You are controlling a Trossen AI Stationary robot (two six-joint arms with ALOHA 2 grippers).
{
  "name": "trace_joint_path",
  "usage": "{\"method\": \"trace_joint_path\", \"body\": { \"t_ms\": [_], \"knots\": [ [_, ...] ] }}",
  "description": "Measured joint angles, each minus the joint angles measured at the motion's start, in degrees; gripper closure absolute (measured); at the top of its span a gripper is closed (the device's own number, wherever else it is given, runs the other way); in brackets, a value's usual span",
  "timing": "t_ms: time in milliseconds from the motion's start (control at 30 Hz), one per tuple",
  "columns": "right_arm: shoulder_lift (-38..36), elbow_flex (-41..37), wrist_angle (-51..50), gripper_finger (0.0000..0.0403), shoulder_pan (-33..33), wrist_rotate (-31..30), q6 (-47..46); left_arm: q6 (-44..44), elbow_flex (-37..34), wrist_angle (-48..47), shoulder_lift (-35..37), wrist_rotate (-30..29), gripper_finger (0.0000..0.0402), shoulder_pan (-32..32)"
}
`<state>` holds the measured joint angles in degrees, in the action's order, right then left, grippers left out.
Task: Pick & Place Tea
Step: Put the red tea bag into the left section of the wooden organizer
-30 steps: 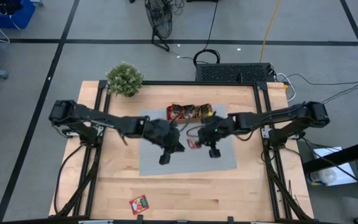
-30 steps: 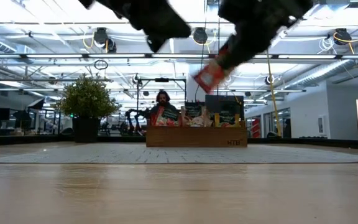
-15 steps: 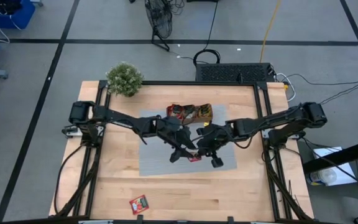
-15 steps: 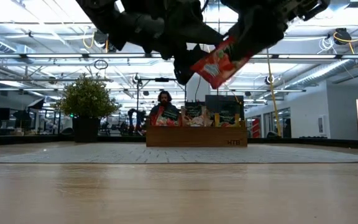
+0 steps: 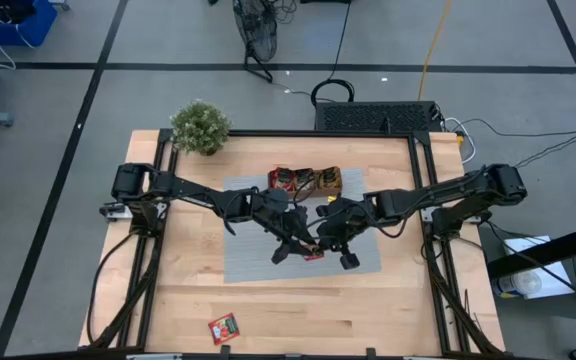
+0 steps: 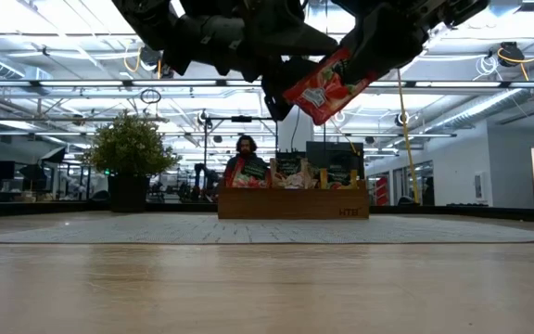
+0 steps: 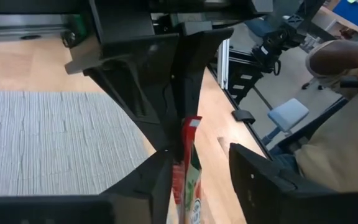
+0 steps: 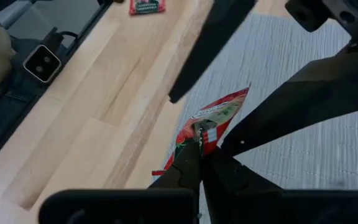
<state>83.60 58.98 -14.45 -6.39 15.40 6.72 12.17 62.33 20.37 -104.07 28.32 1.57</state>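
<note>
- Both arms meet over the grey mat (image 5: 258,262) in the middle of the wooden table (image 5: 368,310), well above its surface.
- The right gripper (image 5: 317,243) reaches in from 3 o'clock; its fingers are pressed together on the edge of a red tea packet (image 5: 312,251), which hangs tilted in the air in the low view (image 6: 325,88).
- In the right wrist view the packet (image 8: 209,126) sticks out from between the closed fingertips, its pale printed centre visible, with the mat and bare wood far below.
- The left gripper (image 5: 293,240) reaches in from 9 o'clock and sits just beside the same packet; its fingers stand apart, one on each side of the packet's thin edge, as the left wrist view shows (image 7: 188,168).
- Whether the left fingers (image 7: 260,180) actually touch the packet I cannot tell; a gap shows on at least one side.
- A wooden tray (image 5: 306,180) holding more packets stands at 12 o'clock from the grippers, at the mat's far edge.
- One more red packet (image 5: 224,328) lies flat on the bare wood at about 7 o'clock, near the table's front edge, well apart from both arms.
- A small potted plant (image 5: 200,127) stands at the table's far left corner, about 10 o'clock.
- A person (image 6: 241,158) shows in the room behind the tray in the low view.
</note>
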Motion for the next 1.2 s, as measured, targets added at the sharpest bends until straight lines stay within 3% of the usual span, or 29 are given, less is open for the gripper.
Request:
{"method": "trace_joint_path", "body": {
  "t_ms": [233, 400, 533, 600, 700, 800, 967, 1100, 1200],
  "knots": [
    [-0.03, 0.0, 0.08, 0.0403, 0.0, 0.06, 0.0, -0.01, 0.0, 0.71, 0.0, -0.75, 0.0296, 0.01],
    [0.39, -0.06, 0.97, 0.0403, 0.02, -0.58, -0.19, -2.64, 0.02, 1.39, 0.0, -0.53, 0.0381, -0.03],
    [0.47, -1.74, 5.33, 0.0398, 0.06, -0.69, -3.1, -7.33, 0.04, -0.58, 1.08, -0.72, 0.0397, 0.05],
    [0.43, -2.93, 6.79, 0.0391, 0.16, -1.31, -4.53, -10.37, 0.04, -5.06, 3.2, -3.49, 0.0398, 0.09],
    [-0.2, -4.98, 7.3, 0.0381, 0.48, -2.49, -7.44, -15.82, -0.43, -14.61, 7.74, -12.62, 0.0399, 0.23],
    [-1.08, -7.09, 5.19, 0.0375, 0.87, -1.07, -10.37, -18.54, -4.6, -14.97, 12.56, -18.3, 0.04, 0.14],
    [-3.52, -10.13, 6.93, 0.0377, 0.87, -1.69, -10.38, -22.8, -18.69, 3.08, 20.08, -24.62, 0.04, -1.9],
    [-4.36, -13.72, 11.66, 0.0382, 0.74, -8.37, -9.01, -25.01, -33.09, 33.78, 20.5, -23.2, 0.04, -6.36],
    [-5.63, -16.18, 19.3, 0.0385, 0.87, -12.43, -7.22, -23.74, -40.42, 53.48, 15.08, -22.98, 0.04, -10.17]
  ]
}}
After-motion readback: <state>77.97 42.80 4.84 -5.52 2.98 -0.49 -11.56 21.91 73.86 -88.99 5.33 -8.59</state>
